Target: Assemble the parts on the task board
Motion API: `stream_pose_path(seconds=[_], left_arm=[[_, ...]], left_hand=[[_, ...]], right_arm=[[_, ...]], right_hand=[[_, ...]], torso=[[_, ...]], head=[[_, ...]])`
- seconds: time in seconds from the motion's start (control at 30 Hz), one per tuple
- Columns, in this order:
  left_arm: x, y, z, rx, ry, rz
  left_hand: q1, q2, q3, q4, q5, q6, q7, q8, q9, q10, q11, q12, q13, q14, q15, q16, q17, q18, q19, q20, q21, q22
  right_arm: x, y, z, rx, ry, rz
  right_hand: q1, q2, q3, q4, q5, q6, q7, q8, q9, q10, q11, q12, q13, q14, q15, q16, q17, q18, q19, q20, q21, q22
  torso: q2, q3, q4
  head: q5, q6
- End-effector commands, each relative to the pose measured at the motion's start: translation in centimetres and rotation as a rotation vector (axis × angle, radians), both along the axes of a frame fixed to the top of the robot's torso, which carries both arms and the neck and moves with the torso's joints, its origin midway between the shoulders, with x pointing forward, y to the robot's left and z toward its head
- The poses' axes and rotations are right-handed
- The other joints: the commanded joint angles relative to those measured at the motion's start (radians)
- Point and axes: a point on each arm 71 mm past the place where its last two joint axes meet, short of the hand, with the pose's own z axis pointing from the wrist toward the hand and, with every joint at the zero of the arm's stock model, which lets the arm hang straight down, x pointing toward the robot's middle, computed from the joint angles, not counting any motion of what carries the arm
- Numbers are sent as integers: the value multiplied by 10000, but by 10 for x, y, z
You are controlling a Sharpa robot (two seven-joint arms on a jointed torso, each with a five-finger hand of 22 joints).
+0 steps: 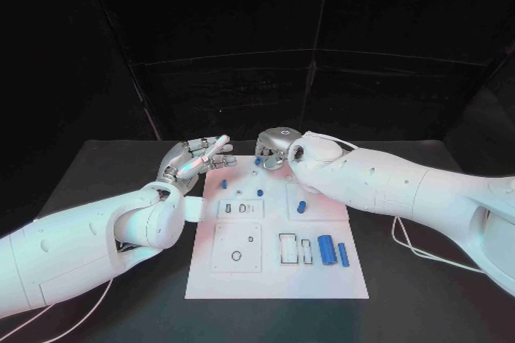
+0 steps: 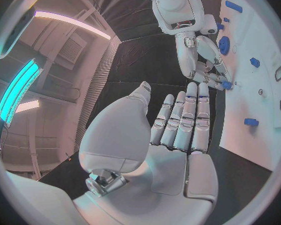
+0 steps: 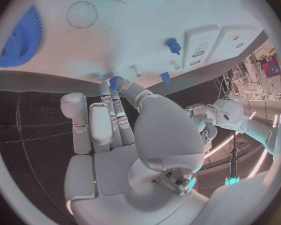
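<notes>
The white task board [image 1: 277,276] lies in the middle of the black table. My right hand [image 1: 276,149] hangs over the board's far edge, its fingertips [image 3: 120,85] pinching a small blue part [image 3: 115,82], which is also seen as the blue part [image 2: 227,85] at the board's rim. My left hand [image 1: 199,159] hovers just left of the board's far corner, fingers [image 2: 184,117] stretched out straight and holding nothing. A blue gear [image 3: 18,40] lies flat on the board, and small blue pegs [image 1: 225,184] [image 1: 261,192] stand near the far end.
Two long blue pieces [image 1: 326,250] [image 1: 344,254] lie side by side at the board's near right, beside rectangular slots [image 1: 289,248]. Another blue piece [image 1: 303,206] sits mid-right. A square plate with a ring outline [image 1: 237,246] sits near left. Cables [image 1: 413,246] trail on the table's right.
</notes>
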Motion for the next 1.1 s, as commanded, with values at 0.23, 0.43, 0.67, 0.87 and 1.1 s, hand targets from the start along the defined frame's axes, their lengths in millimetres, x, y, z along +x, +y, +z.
stream_pose_path(seconds=[0.23,0.43,0.67,0.87,1.1], left_arm=[[0,-2,2,-17,-118,-102],[0,-2,2,-13,-102,-111],[0,0,2,-3,-98,-95],[0,4,3,16,-94,-59],[0,6,2,28,-73,-48]], left_hand=[[37,74,-26,-63,-1,-9,451,-47,-17,5,78,-74,-13,-1,52,-51,8,2,38,54,-55,-13],[52,69,-30,-81,-1,-8,450,-55,-18,5,79,-84,-13,-9,56,-63,7,1,30,57,-66,-19],[60,69,-34,-92,-1,-8,451,-62,-18,5,80,-92,-13,-18,59,-74,5,0,23,59,-74,-24],[60,69,-34,-92,-1,-8,451,-62,-18,5,80,-92,-13,-18,59,-74,5,0,23,59,-74,-24],[65,69,-38,-101,-1,-8,451,-67,-19,4,81,-98,-12,-25,62,-83,4,-1,16,60,-82,-29]], right_arm=[[1,0,1,-79,-112,-128],[1,-2,2,-22,-195,-180],[-3,-20,6,417,-505,-319],[-19,-62,11,1581,-244,-708],[-33,-110,9,2902,1215,-1832]], right_hand=[[-139,-275,-43,284,-120,-694,143,-95,-61,-715,158,-41,-126,217,188,8,-153,-92,-101,203,29,-94],[-177,-419,-221,446,-266,-1080,95,-87,-56,-947,166,-15,-117,194,208,-6,-207,-74,-154,248,9,-139],[-62,-463,-445,595,-208,-1597,105,-82,-56,-1028,164,35,-70,183,205,0,-236,-72,-166,251,16,-148],[178,-384,-451,664,27,-1167,83,114,36,225,-32,657,249,282,84,241,110,-124,77,190,222,191],[-52,-795,-1204,961,276,-1269,-237,115,19,1738,-435,2322,1547,477,-264,790,954,-299,660,-160,703,1042]], torso=[[6,-4,0],[2,-5,-2],[-14,6,-27],[-57,-3,-106],[-95,20,-177]], head=[[18,-21],[21,-17],[54,5],[56,51],[5,97]])
